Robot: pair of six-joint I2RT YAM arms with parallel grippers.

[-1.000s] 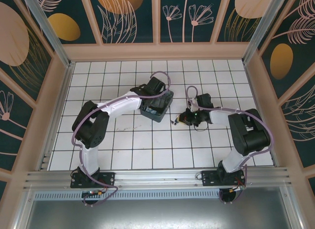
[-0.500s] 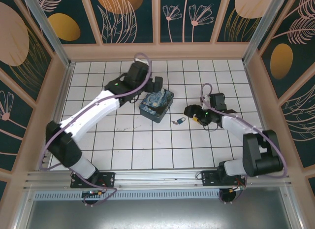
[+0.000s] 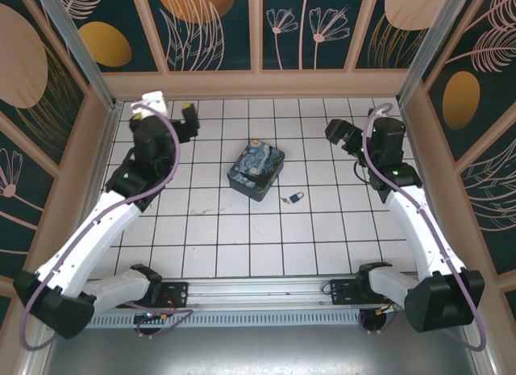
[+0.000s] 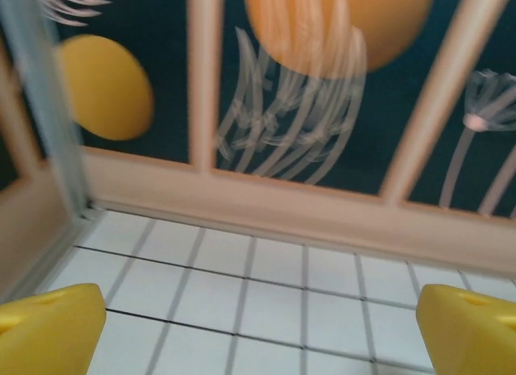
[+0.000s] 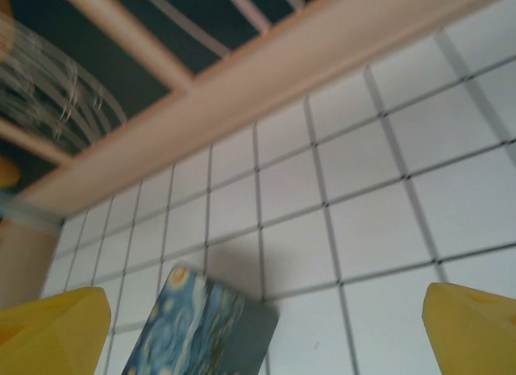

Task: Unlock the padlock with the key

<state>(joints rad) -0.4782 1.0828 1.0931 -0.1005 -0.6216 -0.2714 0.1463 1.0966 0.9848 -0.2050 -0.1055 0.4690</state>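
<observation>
One small blue padlock (image 3: 298,197) with a thin metal shackle lies on the white tiled floor (image 3: 242,230), just right of one rectangular box (image 3: 256,172) painted with starry swirls. One dull key (image 3: 285,201) sits at its left end, joined or merely touching, I cannot tell. Two grippers, left (image 4: 258,331) and right (image 5: 266,335), stand spread wide and empty, both drawn back from the box to the far corners.

Blue padlock (image 3: 298,197); box (image 3: 256,171) swirled blue and yellow; white black-gridded floor (image 3: 242,230); key (image 3: 285,201) perhaps dull grey.
</observation>
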